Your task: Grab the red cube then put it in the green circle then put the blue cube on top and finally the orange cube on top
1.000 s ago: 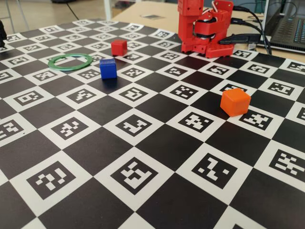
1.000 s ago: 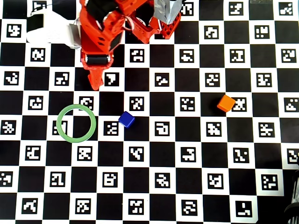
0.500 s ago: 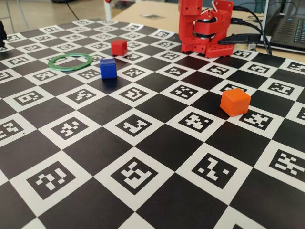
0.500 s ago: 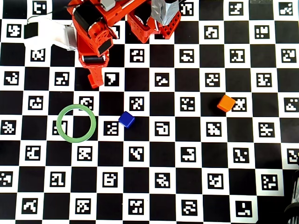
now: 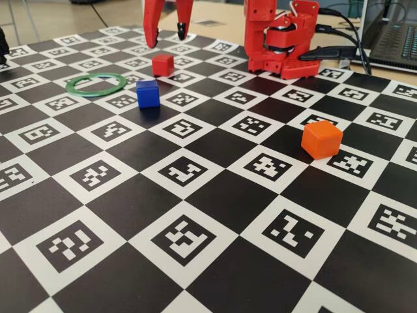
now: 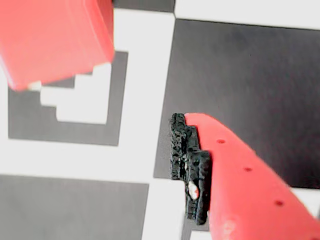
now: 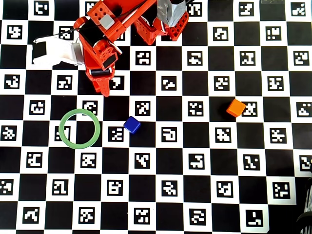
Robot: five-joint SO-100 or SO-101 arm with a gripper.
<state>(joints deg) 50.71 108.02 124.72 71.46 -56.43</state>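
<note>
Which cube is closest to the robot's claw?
The red cube. The open gripper hangs just above and behind it in the fixed view. The blue cube sits farther forward near the green circle, and the orange cube is far off right.

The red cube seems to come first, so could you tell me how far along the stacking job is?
Nothing is placed yet: the green circle is empty. In hand: the open gripper hangs above the red cube. Left: the red cube, then the blue cube and orange cube.

One small matte red plastic cube [image 5: 163, 64], one small deep-blue plastic cube [image 5: 148, 93], one bright orange plastic cube [image 5: 322, 139], one thin flat green ring [image 5: 96, 84], three cubes altogether
</note>
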